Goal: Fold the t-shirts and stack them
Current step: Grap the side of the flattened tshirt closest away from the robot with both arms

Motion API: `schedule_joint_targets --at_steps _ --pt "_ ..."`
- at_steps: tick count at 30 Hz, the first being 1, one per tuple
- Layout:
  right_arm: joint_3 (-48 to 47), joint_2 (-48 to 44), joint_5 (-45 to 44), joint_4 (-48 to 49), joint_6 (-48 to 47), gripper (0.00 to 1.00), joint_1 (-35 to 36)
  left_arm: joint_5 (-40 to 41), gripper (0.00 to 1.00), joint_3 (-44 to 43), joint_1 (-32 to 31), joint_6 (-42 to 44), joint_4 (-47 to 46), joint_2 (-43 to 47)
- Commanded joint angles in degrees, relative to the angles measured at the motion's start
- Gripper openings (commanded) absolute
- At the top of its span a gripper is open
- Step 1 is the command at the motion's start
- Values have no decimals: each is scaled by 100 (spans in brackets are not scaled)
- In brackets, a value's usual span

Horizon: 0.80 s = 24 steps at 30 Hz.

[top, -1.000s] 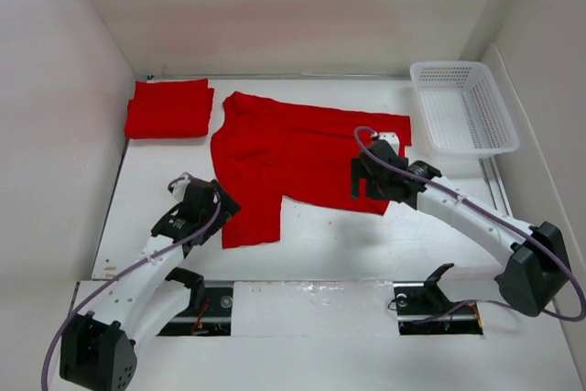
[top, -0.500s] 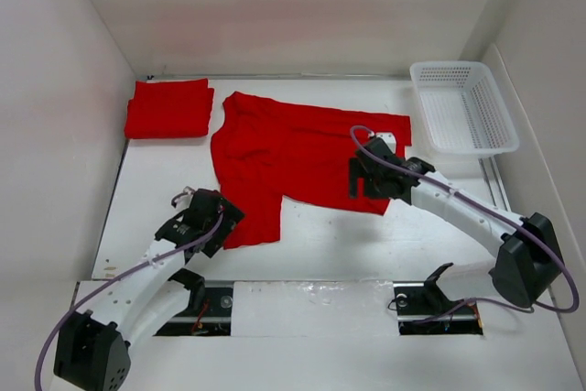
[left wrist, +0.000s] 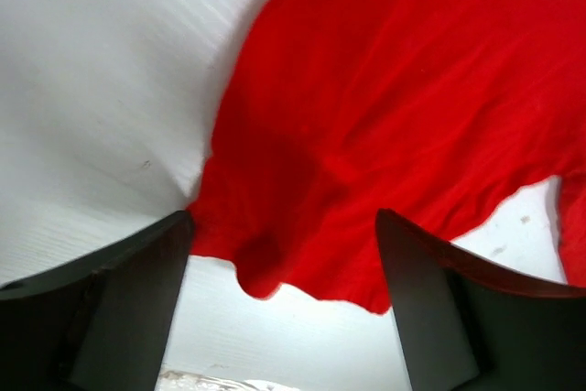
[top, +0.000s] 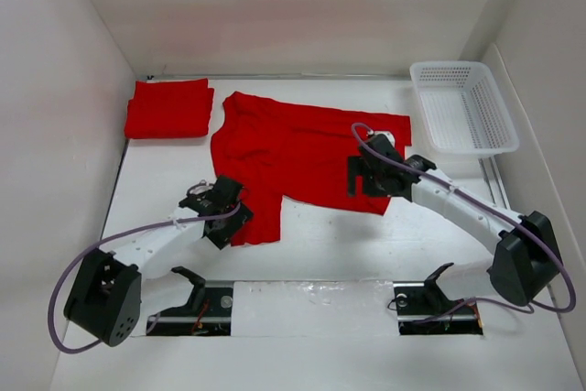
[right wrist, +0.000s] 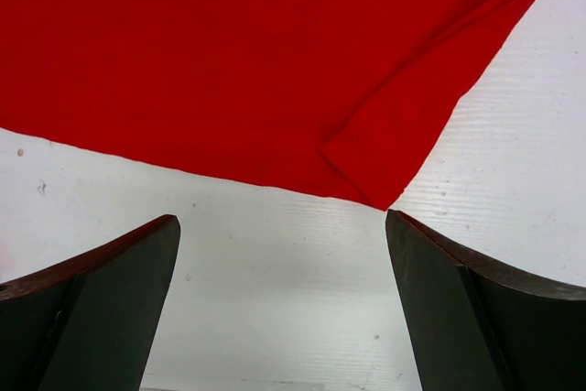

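An unfolded red t-shirt (top: 293, 148) lies spread across the middle of the white table. A folded red t-shirt (top: 168, 109) lies at the back left. My left gripper (top: 236, 217) is open and low at the near left flap of the spread shirt. In the left wrist view the shirt's wavy near edge (left wrist: 275, 272) lies between the open fingers (left wrist: 137, 290), and the gripper (left wrist: 284, 226) holds nothing. My right gripper (top: 355, 180) is open over the shirt's near right corner. In the right wrist view that corner (right wrist: 375, 194) lies just ahead of the open gripper (right wrist: 282, 226).
A white mesh basket (top: 462, 107) stands at the back right, with nothing in it. White walls close in the table at the left, back and right. Two black mounts sit at the near edge by the arm bases.
My left gripper has swung right and slightly away from me, onto the shirt's near left flap. My right gripper has edged slightly left. The shirts have not moved.
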<state>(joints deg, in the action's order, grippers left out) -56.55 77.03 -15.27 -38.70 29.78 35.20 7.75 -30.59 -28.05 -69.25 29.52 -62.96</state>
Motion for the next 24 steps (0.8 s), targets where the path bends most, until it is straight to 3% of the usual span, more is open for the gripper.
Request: schedule_joint_targets --at_steps 1,3,4,7,8,10,17,24 --pt "-128 48 112 284 -122 100 -57 130 66 62 -77 -299 353 -270" --pt "-128 101 112 284 -122 100 -57 191 51 62 -77 -369 353 -270" --pt "-128 101 112 284 -174 100 -57 192 38 62 -77 -370 353 -191" --pt "-128 101 164 284 -174 100 -110 192 23 115 -77 -430 353 -50" --pt "-128 101 164 284 -174 100 -110 253 11 115 -77 -431 353 11" --pt "-128 101 164 284 -174 100 -110 253 0 115 -77 -431 353 12" --pt "-128 276 112 284 -122 100 -163 561 0 -139 -77 -115 528 12" --pt "-286 970 -161 161 432 80 -57 763 0 -474 -77 236 713 64"
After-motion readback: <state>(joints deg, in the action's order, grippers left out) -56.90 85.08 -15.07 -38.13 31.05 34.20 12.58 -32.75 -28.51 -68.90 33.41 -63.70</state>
